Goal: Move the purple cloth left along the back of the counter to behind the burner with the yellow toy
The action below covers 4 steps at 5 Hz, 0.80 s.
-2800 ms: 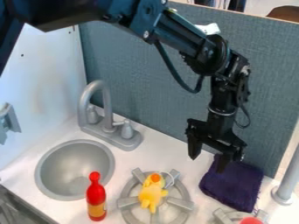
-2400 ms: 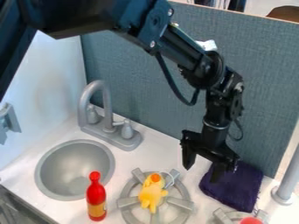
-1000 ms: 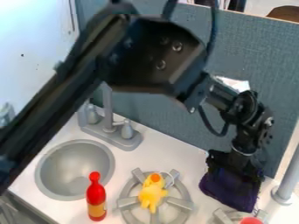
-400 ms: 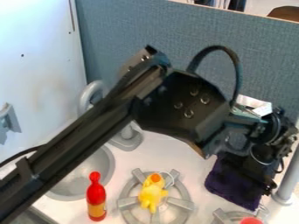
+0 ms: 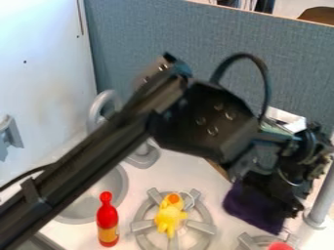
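While the gripper (image 5: 279, 197) hangs at the purple cloth (image 5: 251, 210), whether it is spread or pinching cannot be told; the cloth lies on the worktop (image 5: 182, 176), not visibly lifted.

White counter (image 5: 186, 171): bottle (image 5: 108, 223), burner (image 5: 199, 226), likely cloth (image 5: 246, 209)

Toy kitchen play set, likely in a lab or similar room: small grey sink (image 5: 119, 188) with faucet (image 5: 103, 103), mock stove burner (image 5: 207, 228), white surface (image 5: 189, 168), blue-grey fabric partition (image 5: 196, 39) behind, black robot arm (image 5: 202, 122) over it all.
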Tool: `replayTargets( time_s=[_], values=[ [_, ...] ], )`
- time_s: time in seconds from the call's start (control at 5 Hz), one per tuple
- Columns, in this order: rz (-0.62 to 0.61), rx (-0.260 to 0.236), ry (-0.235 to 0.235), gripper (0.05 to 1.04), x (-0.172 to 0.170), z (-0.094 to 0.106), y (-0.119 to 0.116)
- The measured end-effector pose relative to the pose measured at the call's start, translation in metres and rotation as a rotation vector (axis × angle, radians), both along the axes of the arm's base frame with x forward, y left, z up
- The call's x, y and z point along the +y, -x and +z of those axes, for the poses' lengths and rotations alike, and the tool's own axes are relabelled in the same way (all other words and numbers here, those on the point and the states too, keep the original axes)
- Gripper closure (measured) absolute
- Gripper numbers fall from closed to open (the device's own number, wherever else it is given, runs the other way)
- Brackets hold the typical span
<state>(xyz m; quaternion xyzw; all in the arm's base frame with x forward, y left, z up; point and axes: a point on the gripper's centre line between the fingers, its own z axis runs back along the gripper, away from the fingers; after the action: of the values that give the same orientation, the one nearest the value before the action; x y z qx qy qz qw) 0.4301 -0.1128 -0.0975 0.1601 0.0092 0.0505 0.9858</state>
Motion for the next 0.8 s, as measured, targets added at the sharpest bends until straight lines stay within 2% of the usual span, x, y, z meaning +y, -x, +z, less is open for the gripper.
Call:
replayTargets(
  time_s=[0.2, 0.4, 0.8],
  values=[
    [0.08, 0.044, -0.012, 0.083, 0.045, 0.002, 0.003],
    [0.107, 0.065, -0.019, 0.083, 0.063, 0.004, -0.001],
    [0.167, 0.147, -0.066, 0.083, 0.123, 0.008, -0.005]
  ],
)
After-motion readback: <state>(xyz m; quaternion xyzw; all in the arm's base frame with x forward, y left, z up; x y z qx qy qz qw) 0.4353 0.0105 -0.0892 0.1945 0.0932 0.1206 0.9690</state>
